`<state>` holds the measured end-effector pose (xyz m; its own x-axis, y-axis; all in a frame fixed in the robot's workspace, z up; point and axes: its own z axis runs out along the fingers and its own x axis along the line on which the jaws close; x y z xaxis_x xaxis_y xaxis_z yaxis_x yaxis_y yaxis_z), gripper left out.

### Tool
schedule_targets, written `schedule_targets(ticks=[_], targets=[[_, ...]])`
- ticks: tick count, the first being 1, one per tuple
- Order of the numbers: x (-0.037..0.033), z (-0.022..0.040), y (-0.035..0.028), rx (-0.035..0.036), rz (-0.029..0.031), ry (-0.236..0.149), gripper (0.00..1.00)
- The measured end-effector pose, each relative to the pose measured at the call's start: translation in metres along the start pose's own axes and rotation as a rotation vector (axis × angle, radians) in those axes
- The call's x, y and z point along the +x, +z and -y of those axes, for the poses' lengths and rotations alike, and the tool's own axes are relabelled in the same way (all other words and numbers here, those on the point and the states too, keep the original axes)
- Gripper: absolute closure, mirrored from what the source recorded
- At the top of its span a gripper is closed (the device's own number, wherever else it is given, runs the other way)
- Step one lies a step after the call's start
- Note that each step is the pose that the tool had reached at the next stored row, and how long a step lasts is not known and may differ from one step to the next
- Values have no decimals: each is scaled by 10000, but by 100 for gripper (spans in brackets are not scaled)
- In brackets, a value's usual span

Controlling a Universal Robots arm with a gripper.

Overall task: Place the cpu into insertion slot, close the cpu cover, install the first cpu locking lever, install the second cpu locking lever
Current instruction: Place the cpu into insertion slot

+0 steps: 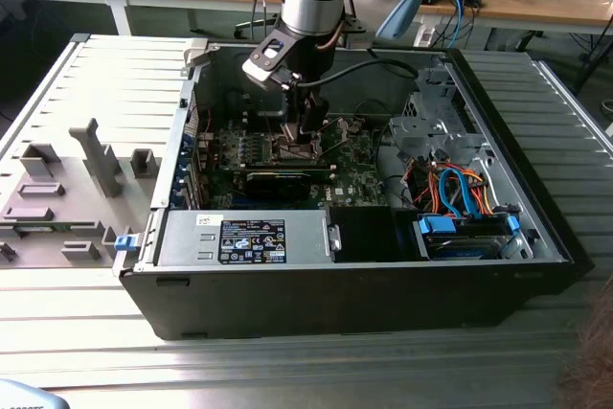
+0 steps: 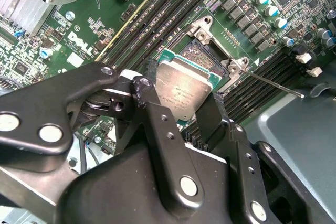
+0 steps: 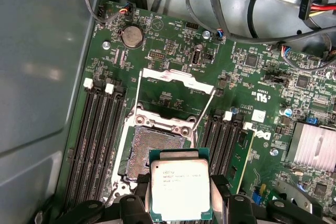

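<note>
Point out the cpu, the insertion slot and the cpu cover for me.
the cpu (image 3: 180, 188): first wrist view, middle of its silver top.
the insertion slot (image 3: 148, 147): first wrist view, its dark centre.
the cpu cover (image 3: 178, 78): first wrist view, end bar of the raised frame.

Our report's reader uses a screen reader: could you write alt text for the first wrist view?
The gripper holds the cpu, silver top showing, by two edges, close to the bare insertion slot on a green motherboard. The cpu cover stands flipped open beyond the slot.
</note>
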<state>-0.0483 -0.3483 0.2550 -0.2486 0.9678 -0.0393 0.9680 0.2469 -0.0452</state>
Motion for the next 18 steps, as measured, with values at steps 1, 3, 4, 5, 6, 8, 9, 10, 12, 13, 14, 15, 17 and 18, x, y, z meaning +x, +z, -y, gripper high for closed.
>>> schedule_targets(ticks=[1, 3, 4, 5, 6, 8, 9, 10, 12, 13, 14, 15, 17, 18], targets=[[0, 0, 0, 1, -1, 18, 45], [0, 0, 0, 3, -3, 65, 45], [0, 0, 0, 4, -3, 74, 45], [0, 0, 1, 4, -4, 89, 45], [0, -1, 2, 3, -5, 98, 45], [0, 0, 2, 5, -5, 120, 45], [0, 0, 2, 6, -5, 131, 45], [0, 0, 2, 7, -7, 149, 45], [0, 0, 3, 8, -8, 181, 45], [0, 0, 4, 9, -8, 198, 45], [0, 0, 4, 9, -10, 217, 45], [0, 0, 5, 9, -10, 230, 45], [0, 0, 6, 11, -12, 264, 45], [0, -1, 6, 11, -13, 277, 45]])
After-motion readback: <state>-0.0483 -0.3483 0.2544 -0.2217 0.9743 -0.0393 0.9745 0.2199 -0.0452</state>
